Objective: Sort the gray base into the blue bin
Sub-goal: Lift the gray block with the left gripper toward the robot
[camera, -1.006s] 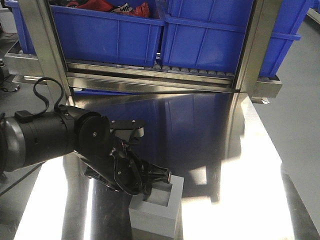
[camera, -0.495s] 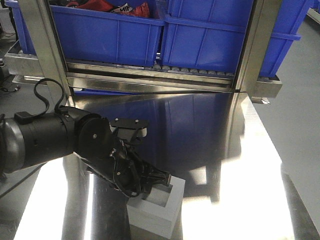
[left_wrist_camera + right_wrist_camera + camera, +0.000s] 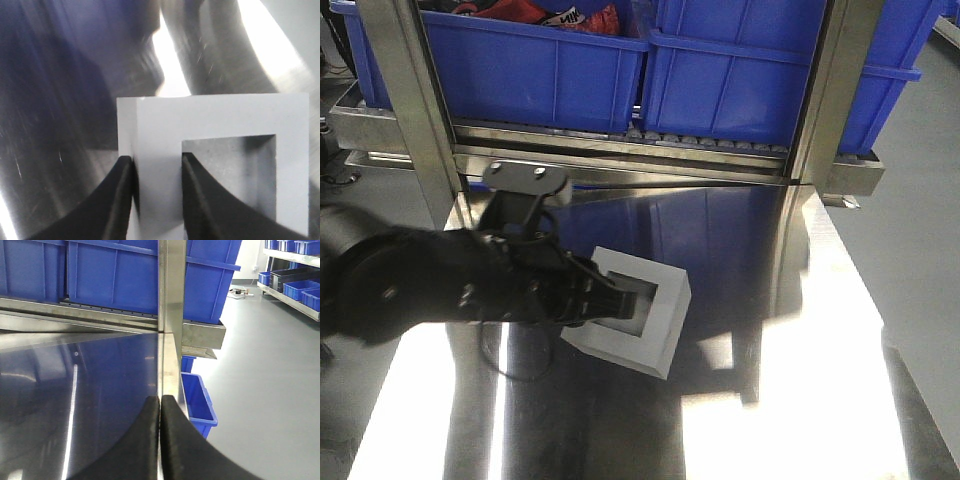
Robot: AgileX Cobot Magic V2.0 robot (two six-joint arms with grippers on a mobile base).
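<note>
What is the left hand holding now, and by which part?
The left hand grips the gray base by one wall: one finger outside, the other inside the square recess.

No legible text or labels.

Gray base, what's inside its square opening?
One finger of the left gripper sits inside the base, clamping a wall. The recess otherwise looks empty; the part behind that finger is hidden.

gray base [image 3: 668, 318], blue bin [image 3: 535, 70], tool [image 3: 156, 164] seemingly black
</note>
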